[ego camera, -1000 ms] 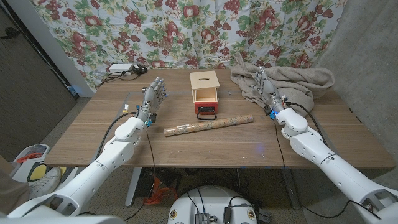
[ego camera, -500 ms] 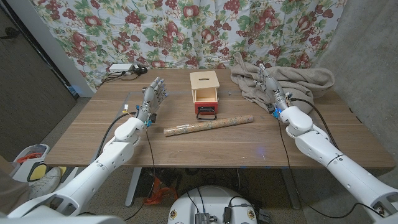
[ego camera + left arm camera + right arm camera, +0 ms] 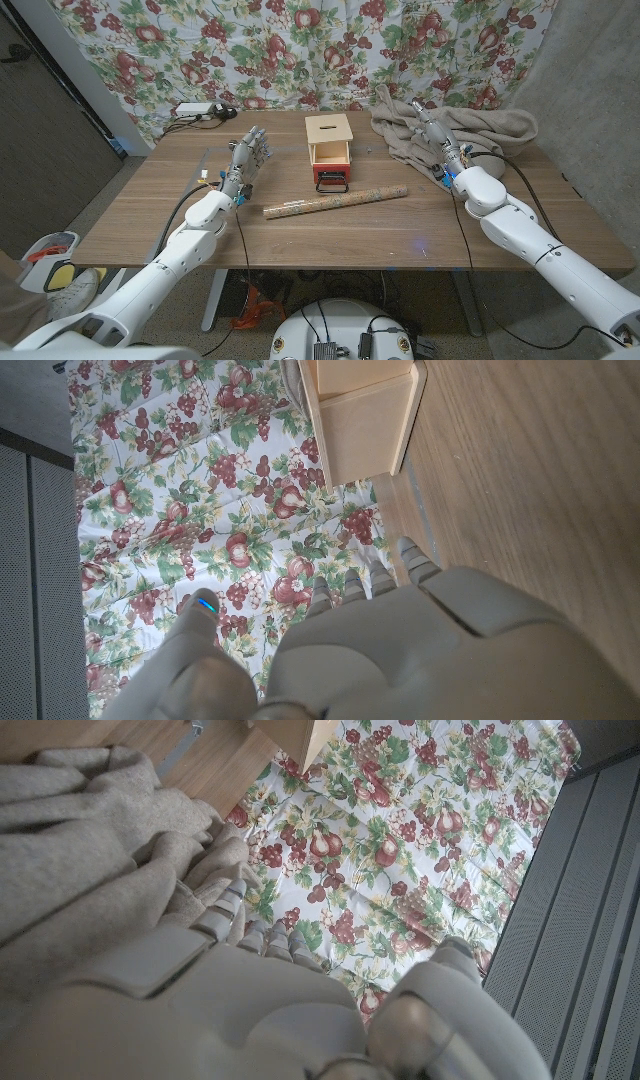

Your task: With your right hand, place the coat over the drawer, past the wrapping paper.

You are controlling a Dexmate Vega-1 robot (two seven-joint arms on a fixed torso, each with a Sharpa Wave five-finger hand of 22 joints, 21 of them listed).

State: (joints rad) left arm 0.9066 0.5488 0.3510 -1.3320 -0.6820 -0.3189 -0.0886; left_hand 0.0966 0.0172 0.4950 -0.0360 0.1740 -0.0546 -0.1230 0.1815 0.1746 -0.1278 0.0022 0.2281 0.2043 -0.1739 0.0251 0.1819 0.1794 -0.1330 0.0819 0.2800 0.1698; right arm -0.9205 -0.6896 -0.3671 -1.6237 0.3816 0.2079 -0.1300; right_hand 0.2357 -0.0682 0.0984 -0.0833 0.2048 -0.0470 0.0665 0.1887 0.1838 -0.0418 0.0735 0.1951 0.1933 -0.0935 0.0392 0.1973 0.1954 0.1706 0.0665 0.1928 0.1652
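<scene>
A beige coat [image 3: 455, 128] lies bunched at the table's back right; its folds also show close up in the right wrist view [image 3: 90, 850]. My right hand [image 3: 438, 145] hovers above the coat's front edge, fingers extended and apart, holding nothing [image 3: 250, 990]. The small wooden drawer box [image 3: 330, 150], with a red drawer front and black handle, stands at the back middle [image 3: 360, 410]. A brown wrapping paper roll [image 3: 335, 202] lies in front of it. My left hand [image 3: 245, 160] is held level above the table, left of the drawer box, fingers spread and empty [image 3: 400, 650].
A white power box with cables [image 3: 200, 110] sits at the table's back left corner. A floral curtain [image 3: 300, 50] hangs right behind the table. A grey wall [image 3: 590, 80] closes the right side. Bare wood [image 3: 400, 235] stretches across the front.
My right hand and forearm have risen a little and turned above the coat's edge. The left hand, the drawer box and the roll have stayed put.
</scene>
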